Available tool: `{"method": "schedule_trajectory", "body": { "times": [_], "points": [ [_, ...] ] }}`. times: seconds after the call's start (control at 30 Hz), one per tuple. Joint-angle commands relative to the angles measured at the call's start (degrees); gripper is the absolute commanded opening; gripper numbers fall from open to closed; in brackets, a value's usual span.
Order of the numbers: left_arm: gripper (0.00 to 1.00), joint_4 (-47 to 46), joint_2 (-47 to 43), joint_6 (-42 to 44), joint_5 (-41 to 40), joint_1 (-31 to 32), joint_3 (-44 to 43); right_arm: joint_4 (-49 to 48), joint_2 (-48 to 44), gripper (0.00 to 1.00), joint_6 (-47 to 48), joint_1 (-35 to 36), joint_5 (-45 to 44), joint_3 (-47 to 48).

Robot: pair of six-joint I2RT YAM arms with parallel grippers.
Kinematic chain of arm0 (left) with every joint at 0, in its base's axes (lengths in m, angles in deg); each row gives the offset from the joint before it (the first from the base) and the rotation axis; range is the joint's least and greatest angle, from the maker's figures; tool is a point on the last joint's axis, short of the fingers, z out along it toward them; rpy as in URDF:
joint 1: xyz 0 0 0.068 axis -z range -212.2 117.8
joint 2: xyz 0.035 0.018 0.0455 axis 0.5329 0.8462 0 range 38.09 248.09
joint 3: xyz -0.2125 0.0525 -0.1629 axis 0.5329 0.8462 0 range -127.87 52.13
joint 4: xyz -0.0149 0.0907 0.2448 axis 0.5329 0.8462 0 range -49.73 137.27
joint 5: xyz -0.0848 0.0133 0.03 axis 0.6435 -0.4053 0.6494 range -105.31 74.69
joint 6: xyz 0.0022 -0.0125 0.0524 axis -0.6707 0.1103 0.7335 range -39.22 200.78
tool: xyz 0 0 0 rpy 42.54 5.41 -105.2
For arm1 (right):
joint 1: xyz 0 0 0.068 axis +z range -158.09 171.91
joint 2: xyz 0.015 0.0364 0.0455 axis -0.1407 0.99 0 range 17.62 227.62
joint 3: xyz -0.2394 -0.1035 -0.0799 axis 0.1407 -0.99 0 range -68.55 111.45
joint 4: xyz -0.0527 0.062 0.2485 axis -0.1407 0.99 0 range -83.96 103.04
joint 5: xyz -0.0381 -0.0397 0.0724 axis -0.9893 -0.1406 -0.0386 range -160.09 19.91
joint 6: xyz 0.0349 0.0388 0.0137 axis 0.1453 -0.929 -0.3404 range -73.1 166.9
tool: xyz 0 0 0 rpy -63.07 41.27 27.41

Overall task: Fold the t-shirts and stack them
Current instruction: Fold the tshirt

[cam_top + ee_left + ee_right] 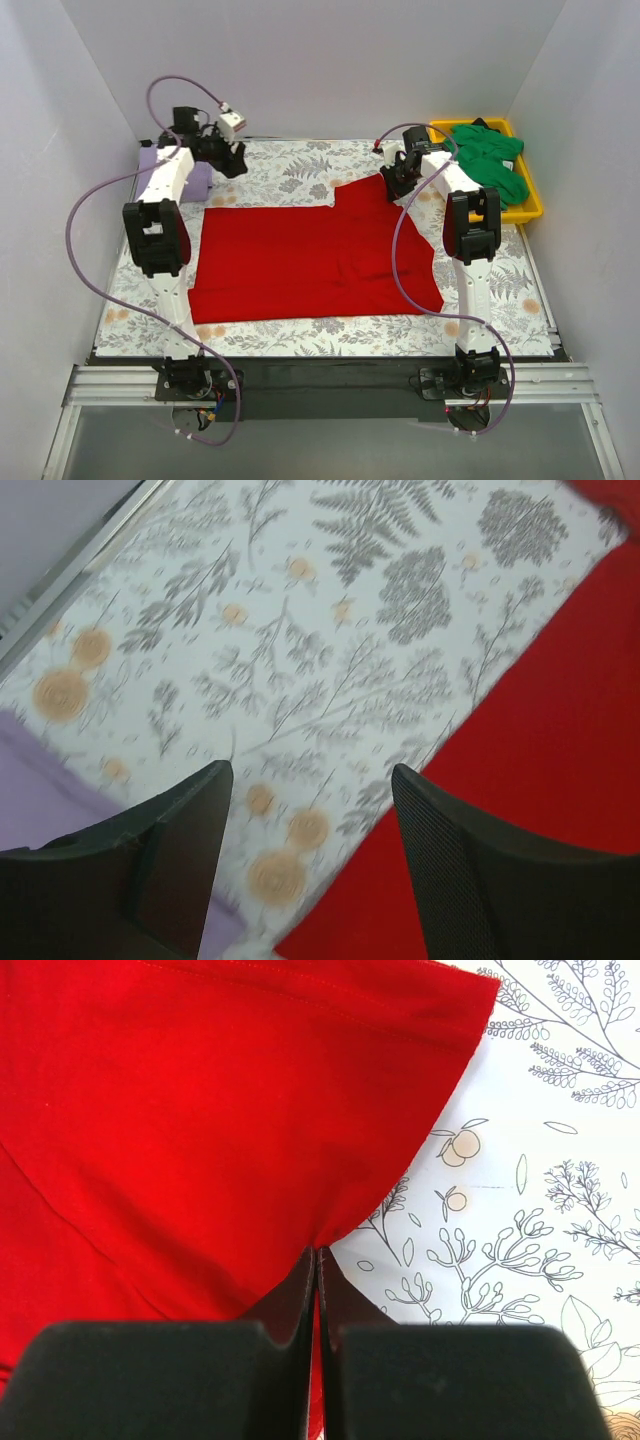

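Right fingers [298,1300]: clenching, tips pressing together with a pinch of the red shirt [200,1110] between them. The cloth is puckering into a small point right at the tips. In the right wrist view the shirt's rounded edge is curving away from the pinch, and the flowered cloth [520,1210] is showing just beside it on the right.

Left fingers [180,830]: released, standing wide apart and holding nothing. They are hanging over the flowered cloth. The red shirt's edge is running diagonally just beside one finger, and a strip of lavender shirt [40,800] is showing by the other. That view is coming out blurred, but the tips are well above the cloth, not touching it.

From above: the red shirt is lying spread mostly flat across the middle of the desk [330,380], on the flowered cloth. Its far right corner is jutting toward the back, where the right fingers are gripping it. The left fingers are sitting near the far left corner, apart from the red shirt. The lavender shirt is lying at the far left edge, partly hidden behind the left arm [155,235]. The green shirt [490,155] is lying bunched in the yellow tray [522,213] at the far right corner, just beyond the right arm [470,235].
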Motion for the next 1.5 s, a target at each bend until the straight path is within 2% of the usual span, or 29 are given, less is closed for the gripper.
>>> {"method": "schedule_trajectory", "body": {
  "times": [0.0,0.2,0.27,0.37,0.6,1.27,1.37,1.47],
  "points": [
    [0.64,21.68,2.45,9.39,4.92,-3.39,-7.38,0.62,-3.15,0.01,0.67,-0.41,-0.46,0.70],
    [0.59,24.69,5.97,15.99,-2.19,-5.33,-7.13,0.54,-4.03,0.01,0.75,-0.59,-1.08,0.00],
    [0.53,26.44,7.29,18.19,-4.83,-5.76,-8.36,0.62,-4.55,0.01,0.93,-0.85,-1.17,-0.88],
    [0.50,30.22,9.23,21.00,-6.42,-6.56,-10.39,0.54,-4.91,0.01,0.93,-1.03,-0.99,-1.76],
    [0.49,28.74,7.12,25.49,-9.50,-7.26,-6.17,0.54,-4.56,0.01,0.76,-1.03,-0.99,-1.50],
    [0.47,27.95,9.93,31.91,-15.39,-7.70,-8.54,0.62,-3.76,0.01,0.49,-1.12,-1.43,-0.71],
    [0.45,28.21,10.28,32.70,-16.09,-7.79,-8.63,0.71,-3.68,0.01,0.40,-1.20,-1.43,-0.71],
    [0.38,29.09,10.72,33.49,-16.36,-7.79,-8.28,0.54,-3.59,0.01,0.14,-1.12,-1.17,-0.71]
  ]
}}
